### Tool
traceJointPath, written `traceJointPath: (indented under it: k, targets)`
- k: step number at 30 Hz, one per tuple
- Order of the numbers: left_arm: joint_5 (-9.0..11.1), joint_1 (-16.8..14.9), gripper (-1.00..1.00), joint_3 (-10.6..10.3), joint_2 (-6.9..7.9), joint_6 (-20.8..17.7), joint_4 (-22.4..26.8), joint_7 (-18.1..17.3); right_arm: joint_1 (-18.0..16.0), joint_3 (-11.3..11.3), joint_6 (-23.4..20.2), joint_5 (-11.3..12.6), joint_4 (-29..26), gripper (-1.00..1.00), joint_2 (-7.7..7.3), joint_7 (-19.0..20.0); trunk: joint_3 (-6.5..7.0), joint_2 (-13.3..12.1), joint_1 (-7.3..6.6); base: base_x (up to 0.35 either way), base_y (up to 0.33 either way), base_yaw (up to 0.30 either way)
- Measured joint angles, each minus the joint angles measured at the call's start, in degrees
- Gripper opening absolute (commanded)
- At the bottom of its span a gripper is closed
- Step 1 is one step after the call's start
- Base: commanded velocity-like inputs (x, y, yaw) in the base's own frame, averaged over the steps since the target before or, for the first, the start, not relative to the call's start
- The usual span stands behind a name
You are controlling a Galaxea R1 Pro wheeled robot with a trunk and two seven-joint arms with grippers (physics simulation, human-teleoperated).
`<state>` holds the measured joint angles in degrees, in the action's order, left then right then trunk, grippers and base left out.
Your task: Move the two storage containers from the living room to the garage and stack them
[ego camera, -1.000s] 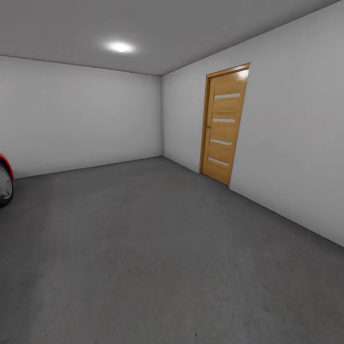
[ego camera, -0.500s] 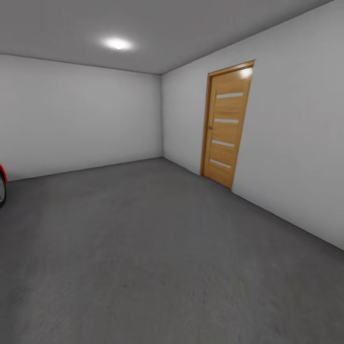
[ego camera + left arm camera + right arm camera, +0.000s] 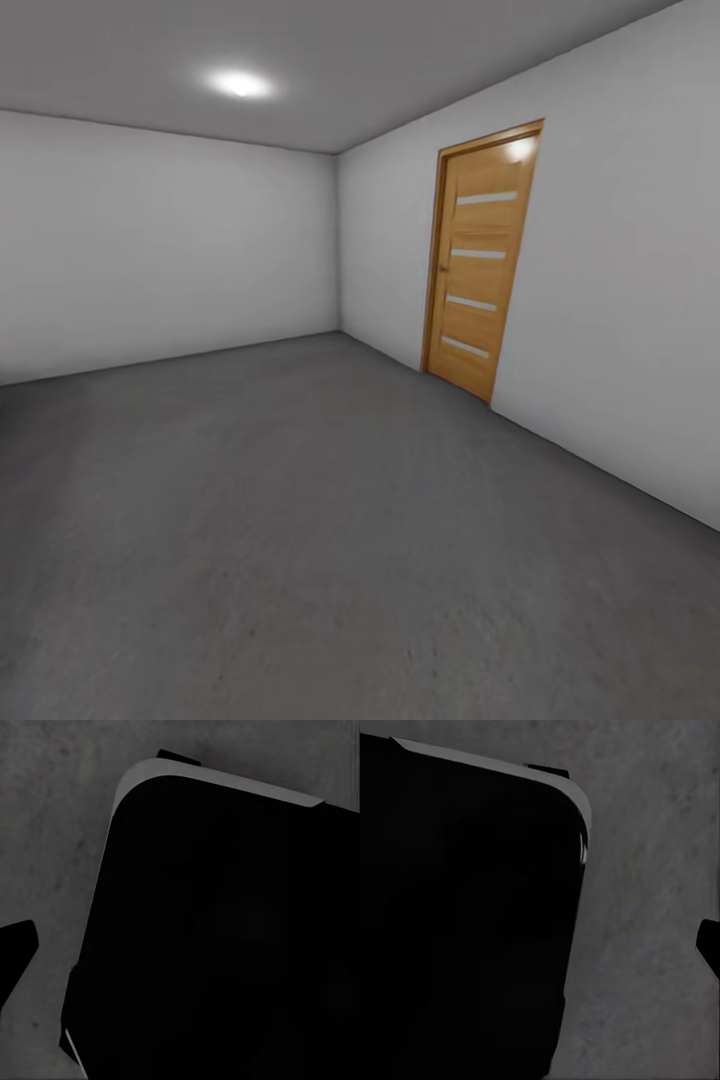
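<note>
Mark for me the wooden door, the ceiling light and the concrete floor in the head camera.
Wooden door [image 3: 478, 260], head view: middle of the honey-brown panel, between its pale horizontal strips.
Ceiling light [image 3: 238, 84], head view: centre of the bright glow.
Concrete floor [image 3: 300, 520], head view: bare dark grey patch in front of the robot.

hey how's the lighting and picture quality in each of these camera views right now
Head view: a soft ceiling light blooms white, with a glare patch at the top of the wooden door; walls evenly lit, floor slightly soft. Left wrist view: mostly a near-black shape, detail lost. Right wrist view: equally dark, dim concrete beside it.
</note>
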<state>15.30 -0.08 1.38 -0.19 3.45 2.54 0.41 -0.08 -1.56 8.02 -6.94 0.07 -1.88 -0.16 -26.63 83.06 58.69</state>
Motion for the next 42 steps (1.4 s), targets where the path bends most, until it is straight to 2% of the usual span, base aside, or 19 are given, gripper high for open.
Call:
traceJointPath:
  k: [2, 9, 42]
  targets:
    - [0.00, 0.00, 1.00, 0.00, 0.02, 0.01, 0.00, -0.01, 0.00, 0.01, -0.01, -1.00, 0.01, 1.00, 0.13, 0.00, 0.00, 0.00, 0.00, 0.331, 0.000, 0.000]
    - [0.00, 0.00, 1.00, -0.04, 0.03, 0.01, 0.00, -0.01, 0.00, 0.09, 0.02, -1.53, 0.08, 1.00, 0.04, 0.00, 0.00, 0.00, 0.00, 0.331, 0.000, 0.000]
    - [-0.57, 0.00, 1.00, -0.17, 0.01, -0.04, 0.00, -0.01, 0.00, 0.19, 0.25, -1.60, 0.03, 1.00, -0.15, 0.00, 0.00, 0.00, 0.00, 0.331, 0.000, 0.000]
